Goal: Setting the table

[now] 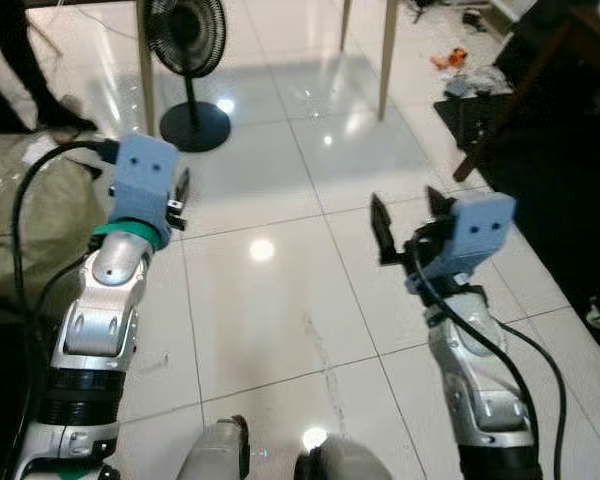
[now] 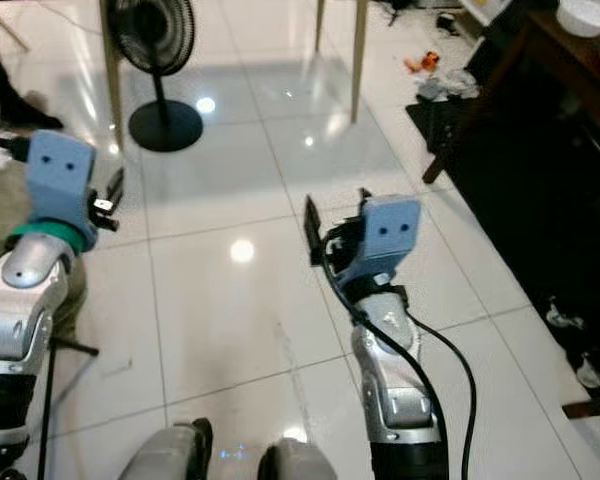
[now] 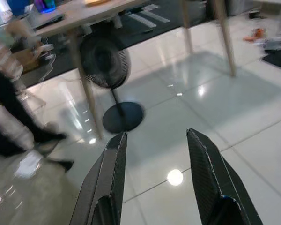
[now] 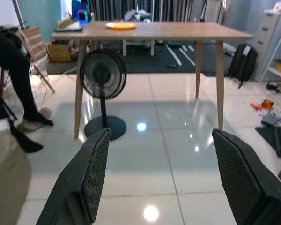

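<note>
Here the glossy tiled floor (image 1: pixel 270 300) takes up most of the head views, lamp glare dotted across it. Toward the top of the right wrist view stands the wooden counter (image 4: pixel 154 30) on slim pale legs, a yellow plate (image 4: pixel 121 26) on its top near the centre and a glowing blue device (image 4: pixel 82 16) at its upper-left end. A black pedestal fan (image 4: pixel 103 77) stands on the floor beside the counter's left leg. A person's dark trouser legs (image 4: pixel 11 70) fill the left edge of that view, shoes on the tiles. At the right edge of the right eye view a dark piece of furniture (image 2: pixel 570 60) carries a white bowl (image 2: pixel 585 15) in the upper right corner; small clutter with something orange (image 1: pixel 450 58) lies on the floor near it.

Both arms are raised before the body. The left gripper (image 3: pixel 157 178) has its two black fingers parted with nothing between them; the right gripper (image 4: pixel 161 173) is likewise spread wide and empty.

Judging by this, the step in hand is the walk to the counter, well apart from the robot. To do it well, I would head for the open span between the legs, steer right of the fan's base and away from the person's feet, keep both arms tucked level, and stop square to the edge with the plate within reach
</note>
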Robot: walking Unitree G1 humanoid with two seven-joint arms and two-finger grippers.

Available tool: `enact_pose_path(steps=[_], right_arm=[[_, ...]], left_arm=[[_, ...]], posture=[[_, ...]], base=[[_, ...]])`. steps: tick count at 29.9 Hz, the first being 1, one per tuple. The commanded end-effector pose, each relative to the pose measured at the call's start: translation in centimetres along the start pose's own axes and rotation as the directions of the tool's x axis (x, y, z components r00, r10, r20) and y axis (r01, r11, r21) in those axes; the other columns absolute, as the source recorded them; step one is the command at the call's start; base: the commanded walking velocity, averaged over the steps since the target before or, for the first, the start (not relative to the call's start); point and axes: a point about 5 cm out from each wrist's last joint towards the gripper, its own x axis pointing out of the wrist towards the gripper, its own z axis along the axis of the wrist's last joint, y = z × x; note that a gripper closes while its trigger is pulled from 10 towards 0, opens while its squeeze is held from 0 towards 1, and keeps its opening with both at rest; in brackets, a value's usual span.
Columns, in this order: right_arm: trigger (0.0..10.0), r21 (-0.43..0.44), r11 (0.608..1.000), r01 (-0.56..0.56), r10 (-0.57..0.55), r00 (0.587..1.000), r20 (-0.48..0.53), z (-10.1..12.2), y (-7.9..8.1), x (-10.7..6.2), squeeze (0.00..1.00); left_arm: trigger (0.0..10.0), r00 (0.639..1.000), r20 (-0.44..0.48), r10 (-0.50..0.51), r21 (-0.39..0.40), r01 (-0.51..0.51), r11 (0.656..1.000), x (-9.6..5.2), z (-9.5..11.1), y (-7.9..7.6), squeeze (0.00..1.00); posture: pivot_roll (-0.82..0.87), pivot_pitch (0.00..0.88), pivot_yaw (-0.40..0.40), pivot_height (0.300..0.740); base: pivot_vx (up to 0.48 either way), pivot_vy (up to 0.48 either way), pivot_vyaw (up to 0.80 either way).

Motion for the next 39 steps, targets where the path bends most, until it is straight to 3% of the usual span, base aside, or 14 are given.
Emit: enact_pose_path(steps=[1,8,14,17,20,25,27,29,39], right_arm=[[10.0,0.000,1.000,0.016,-0.016,1.000,-0.011,-0.2,-0.5,-0.2,0.00],[10.0,0.005,1.000,0.008,-0.008,1.000,-0.012,-0.2,-0.4,-0.1,0.00],[10.0,-0.046,0.999,-0.018,0.017,1.000,-0.026,-0.5,-0.4,-0.1,0.00],[10.0,-0.119,0.993,-0.020,0.017,0.999,-0.033,-0.7,-1.0,-0.3,0.00],[10.0,-0.258,0.966,-0.015,0.009,1.000,-0.026,-0.7,-2.9,-0.2,0.00],[10.0,-0.342,0.939,-0.045,0.037,0.999,-0.029,-0.7,-3.6,-0.1,0.00],[10.0,-0.424,0.901,-0.097,0.084,0.995,-0.049,-1.0,-4.3,-0.2,0.00],[10.0,-0.445,0.888,-0.118,0.102,0.993,-0.060,-1.1,-4.4,-0.2,0.00],[10.0,-0.472,0.855,-0.215,0.207,0.976,-0.071,-1.7,-2.7,0.3,0.00]], left_arm=[[10.0,1.000,-0.004,-0.007,0.005,0.007,1.000,0.0,-0.2,-0.3,0.00],[10.0,1.000,-0.004,-0.002,0.006,0.002,1.000,0.1,-0.2,-0.4,0.00],[10.0,1.000,-0.006,-0.023,0.012,0.023,1.000,-0.1,-0.4,-0.5,0.00],[10.0,0.997,-0.010,-0.070,0.034,0.070,0.997,-0.6,-0.9,-0.5,0.00],[10.0,0.988,0.004,-0.156,0.085,0.155,0.984,-0.8,-1.4,-0.4,0.00],[10.0,0.979,0.015,-0.201,0.102,0.199,0.975,-0.7,-1.4,-0.5,0.00],[10.0,0.967,0.021,-0.255,0.117,0.251,0.961,-0.7,-1.3,-1.0,0.00],[10.0,0.962,0.023,-0.272,0.119,0.267,0.956,-0.6,-1.2,-1.2,0.00],[10.0,0.947,0.032,-0.320,0.108,0.315,0.943,-0.8,-1.3,-2.7,0.00]], posture=[[0.05,0.038,-0.002,0.740],[0.05,0.033,-0.004,0.740],[0.05,0.026,-0.005,0.740],[0.05,0.027,-0.008,0.740],[0.05,0.027,-0.006,0.740],[0.05,0.032,-0.004,0.740],[0.04,0.045,0.000,0.740],[0.04,0.046,0.001,0.740],[0.04,0.055,-0.002,0.740]], base=[[0.472,0.000,0.00],[0.472,0.000,0.00],[0.472,0.000,0.00],[0.472,0.000,0.00],[0.472,0.000,0.00],[0.472,0.000,0.00],[0.472,0.000,0.00],[0.472,0.000,0.00],[0.472,0.000,0.00]])
